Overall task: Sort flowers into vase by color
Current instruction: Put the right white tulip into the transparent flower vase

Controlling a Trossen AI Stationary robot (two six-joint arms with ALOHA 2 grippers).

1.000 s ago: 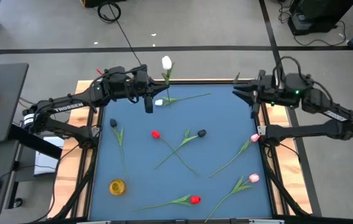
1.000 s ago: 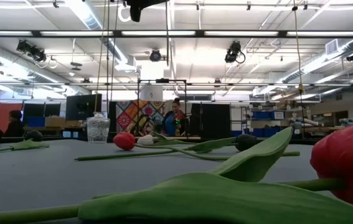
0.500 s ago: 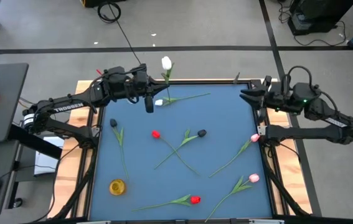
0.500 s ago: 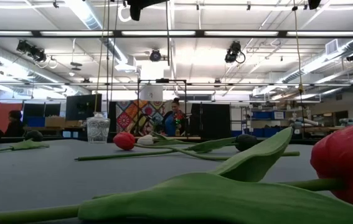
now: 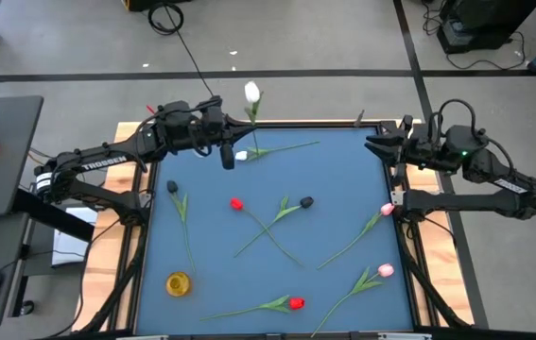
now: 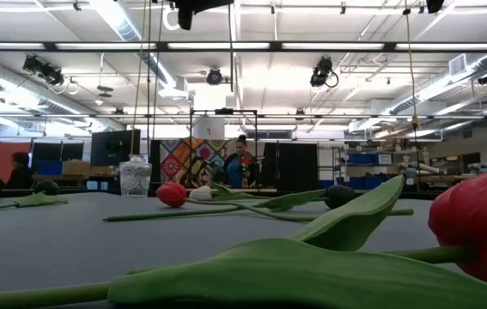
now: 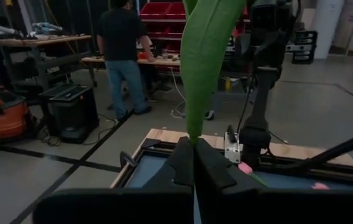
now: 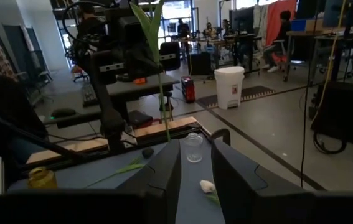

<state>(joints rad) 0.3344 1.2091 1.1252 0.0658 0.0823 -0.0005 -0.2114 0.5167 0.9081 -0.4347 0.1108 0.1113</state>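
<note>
My left gripper [image 5: 241,127] is shut on a white tulip [image 5: 251,93] over the table's far left part. The flower stands upright, head up. My right gripper [image 5: 373,146] hovers open at the far right edge, nothing between its fingers [image 8: 164,171]. A second white tulip [image 5: 241,156] lies flat below the held one. Red [image 5: 236,203], black [image 5: 306,201] and pink [image 5: 387,210] tulips also lie flat on the blue mat. A yellow vase [image 5: 179,282] stands near left. A clear glass vase [image 8: 193,147] stands at the far left. My left gripper pinches the white tulip between its two fingers, at the stem where a long green leaf [image 7: 193,127] rises. The fingers lie level, coming from the table's left, across the stem. The flower is upright and lifted clear, and its lower stem [image 6: 230,51] hangs below the fingers.
More tulips lie near the front edge: a red one [image 5: 296,303] and a pink one [image 5: 385,271]. A black one [image 5: 172,187] lies farther back at the left. A wooden rim [image 5: 126,236] frames the mat. People stand in the room beyond the table.
My right gripper has drawn back a little toward the table's right edge and sunk slightly, staying open. The left gripper and its tulip have kept still.
</note>
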